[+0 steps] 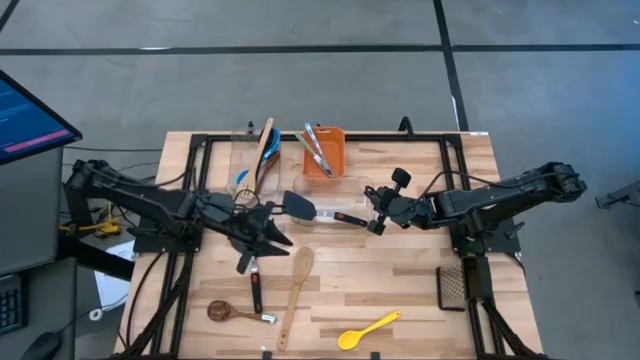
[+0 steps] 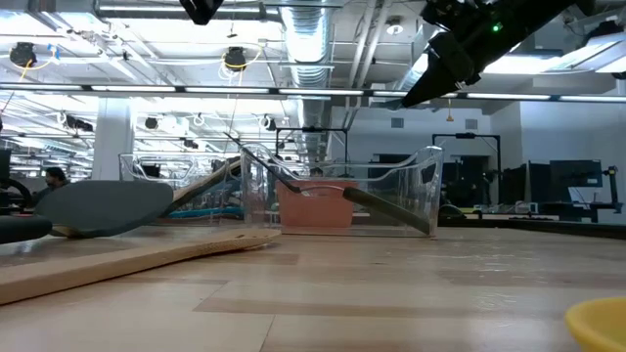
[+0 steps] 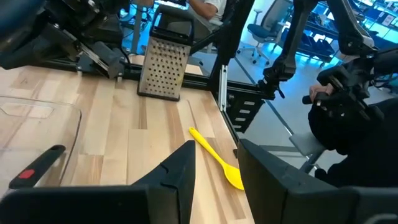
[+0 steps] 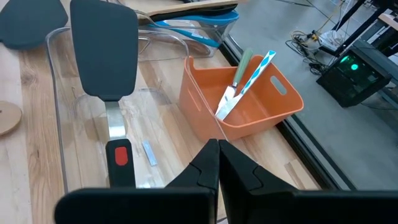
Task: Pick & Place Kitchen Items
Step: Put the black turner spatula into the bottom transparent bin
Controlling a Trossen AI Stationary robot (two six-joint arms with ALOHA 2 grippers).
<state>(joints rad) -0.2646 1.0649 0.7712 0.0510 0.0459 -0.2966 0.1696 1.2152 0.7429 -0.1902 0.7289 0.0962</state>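
Utensils lie scattered around the orange bin (image 1: 326,152) at the table's (image 1: 400,290) far edge. A black turner (image 1: 312,211) with a red-marked handle lies in a clear tub (image 4: 59,99) just in front of the bin. A second tub (image 1: 250,155) beside the bin holds a wooden spoon (image 1: 265,145) and blue utensils (image 1: 240,178). Well nearer than the bin lie a wooden spatula (image 1: 296,290), a dark wooden spoon (image 1: 225,311) and a yellow spoon (image 1: 367,330). A grater (image 1: 452,285) lies toward the right edge.

Left gripper (image 1: 268,232) hovers on the near side of the second tub, fingers (image 3: 180,177) apart, nothing between them. Right gripper (image 1: 375,210) hangs in front of the bin by the turner's handle, fingers (image 4: 208,165) pressed together, empty.
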